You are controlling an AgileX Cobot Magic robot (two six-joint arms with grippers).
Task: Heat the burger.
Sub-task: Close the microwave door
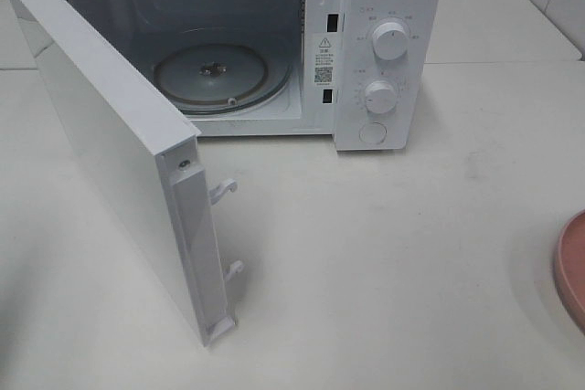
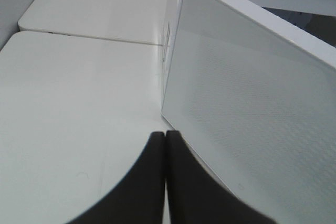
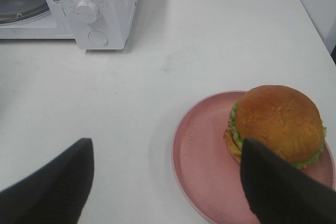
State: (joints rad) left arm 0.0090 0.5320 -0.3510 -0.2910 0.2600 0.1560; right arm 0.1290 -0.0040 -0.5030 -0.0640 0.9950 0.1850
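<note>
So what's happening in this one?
The microwave stands with its door swung wide open and its glass turntable bare. The burger sits on a pink plate off to the right, untouched. The right claw hangs open near it; the left claw is shut, empty, beside the door.

1. Bright, soft light fills every view; the white tabletop [image 1: 384,253] looks a bit washed out.
2. Shadows are faint and grey.
3. The close dark jaws look blurry in both wrist views.
</note>
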